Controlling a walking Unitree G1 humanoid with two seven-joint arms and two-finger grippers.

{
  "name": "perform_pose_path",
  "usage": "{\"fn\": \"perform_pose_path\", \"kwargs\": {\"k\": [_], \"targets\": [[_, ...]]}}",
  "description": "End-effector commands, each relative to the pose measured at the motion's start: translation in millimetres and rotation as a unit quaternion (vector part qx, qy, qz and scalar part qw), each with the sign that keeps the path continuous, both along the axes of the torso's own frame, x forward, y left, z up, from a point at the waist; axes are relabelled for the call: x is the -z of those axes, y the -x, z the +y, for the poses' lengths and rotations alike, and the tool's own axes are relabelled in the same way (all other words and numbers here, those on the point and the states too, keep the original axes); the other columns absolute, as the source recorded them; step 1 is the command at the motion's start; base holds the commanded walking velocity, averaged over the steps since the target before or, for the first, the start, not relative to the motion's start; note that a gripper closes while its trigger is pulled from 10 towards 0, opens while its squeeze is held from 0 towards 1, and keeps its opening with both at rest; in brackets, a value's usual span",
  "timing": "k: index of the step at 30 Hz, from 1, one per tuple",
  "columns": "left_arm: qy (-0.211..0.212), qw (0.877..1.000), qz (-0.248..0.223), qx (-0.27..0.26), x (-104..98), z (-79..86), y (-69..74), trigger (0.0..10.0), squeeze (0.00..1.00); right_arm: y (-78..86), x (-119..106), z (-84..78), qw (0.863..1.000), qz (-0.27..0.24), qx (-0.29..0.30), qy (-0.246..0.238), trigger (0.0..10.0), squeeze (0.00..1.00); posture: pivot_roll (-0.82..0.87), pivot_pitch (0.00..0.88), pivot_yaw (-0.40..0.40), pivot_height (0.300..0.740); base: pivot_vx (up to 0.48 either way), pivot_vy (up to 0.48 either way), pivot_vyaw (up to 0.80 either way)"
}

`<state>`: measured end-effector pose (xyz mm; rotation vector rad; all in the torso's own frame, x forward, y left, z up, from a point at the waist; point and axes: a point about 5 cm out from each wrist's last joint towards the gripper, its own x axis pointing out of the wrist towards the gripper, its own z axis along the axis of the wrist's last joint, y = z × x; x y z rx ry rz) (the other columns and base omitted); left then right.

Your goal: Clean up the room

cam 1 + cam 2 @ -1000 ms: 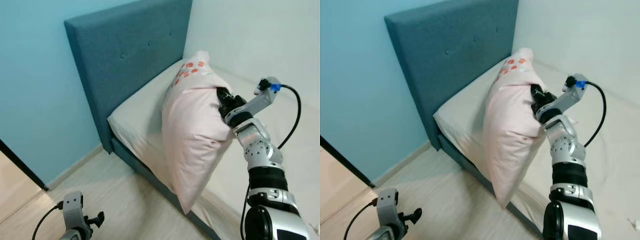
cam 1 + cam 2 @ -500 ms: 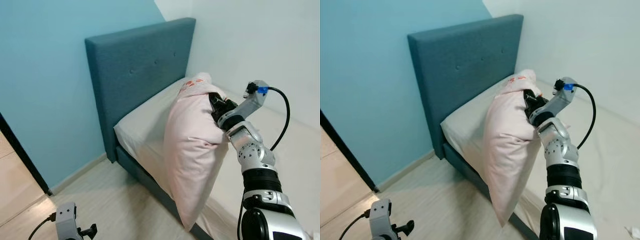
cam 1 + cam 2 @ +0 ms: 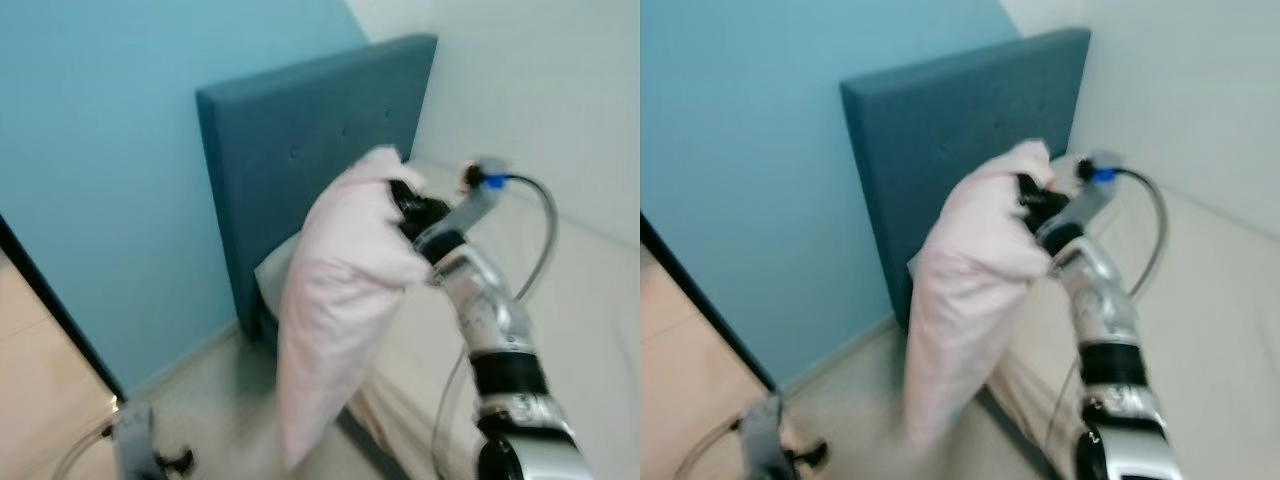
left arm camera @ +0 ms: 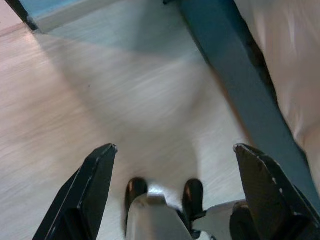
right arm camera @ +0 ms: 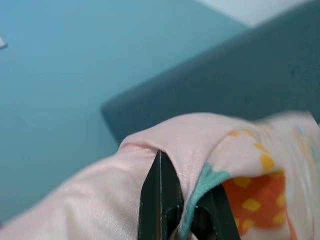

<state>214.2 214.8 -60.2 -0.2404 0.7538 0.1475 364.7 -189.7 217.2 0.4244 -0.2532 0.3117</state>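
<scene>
Right gripper point(image 5: 184, 210): fingers pressing together, clamping a fold of the pillow's fabric near its top corner; the arm is reaching up and forward over the bed's edge.
Pillow point(image 3: 345, 300): pale pink, hanging lengthwise below the right gripper, lifted off the bed; its lower end is dangling over the floor beside the bed frame. In the right wrist view a patch of orange, yellow and teal print is showing just beside the fingers.
Headboard point(image 3: 300, 160): dark teal, upholstered, standing just behind the held pillow.
Bed point(image 3: 1200, 300): cream sheet spreading out beyond and to the right of the right gripper; the dark teal bed frame point(image 4: 235, 75) is running along below it.
Wall point(image 3: 100, 150): light blue, rising behind the headboard and to the left of the right gripper; a white wall is meeting it past the headboard.
Floor point(image 4: 100, 100): pale wood-look boards, lying below the pillow's hanging end.
Left gripper point(image 4: 170, 165): hanging low over the floor, well apart from the pillow, fingers spread wide with nothing between them.
Sharpness: both head views are blurring, so fine detail is hard to read.
</scene>
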Motion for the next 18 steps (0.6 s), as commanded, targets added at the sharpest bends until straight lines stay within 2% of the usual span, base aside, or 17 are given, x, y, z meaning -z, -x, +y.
{"fn": "perform_pose_path", "kwargs": {"k": [1,3,6,7,13,16,18], "targets": [[-0.011,1.000,0.018,-0.009,4.3,12.1,11.6,10.0,0.00,1.2,-37.7,13.2,0.996,-0.086,-0.011,-0.001,10.0,0.00,0.10,0.000,-0.056,0.730,0.480,0.000,0.70],[-0.008,1.000,0.014,-0.004,3.8,9.3,9.8,10.0,0.00,-2.1,-44.5,-0.1,0.995,-0.085,0.049,0.002,10.0,0.00,0.10,0.000,-0.055,0.730,0.480,0.000,0.39],[-0.007,1.000,0.013,-0.002,3.5,8.1,9.1,10.0,0.00,-3.2,-47.1,-6.8,0.994,-0.085,0.076,-0.002,10.0,0.00,0.10,0.000,-0.055,0.730,0.480,0.000,0.00],[-0.005,1.000,0.010,0.001,3.0,6.5,7.6,10.0,0.00,-3.6,-52.6,-15.9,0.991,-0.087,0.103,-0.003,10.0,0.00,0.09,0.000,-0.055,0.730,0.480,0.000,0.00],[-0.004,1.000,0.007,0.005,2.2,5.3,5.9,10.0,0.00,-1.2,-60.2,-20.2,0.989,-0.098,0.113,-0.001,10.0,0.00,0.09,0.000,-0.055,0.730,0.480,0.000,0.00],[-0.003,1.000,0.008,0.005,2.3,4.5,5.5,10.0,0.00,-1.5,-61.2,-21.2,0.988,-0.094,0.120,0.009,10.0,0.00,0.09,0.000,-0.055,0.730,0.326,0.000,0.00],[0.004,1.000,0.011,0.016,3.6,0.3,6.1,10.0,0.00,-1.9,-64.0,-25.6,0.985,-0.091,0.142,0.032,10.0,0.00,0.09,0.000,-0.055,0.730,0.000,0.000,-0.36]]}}
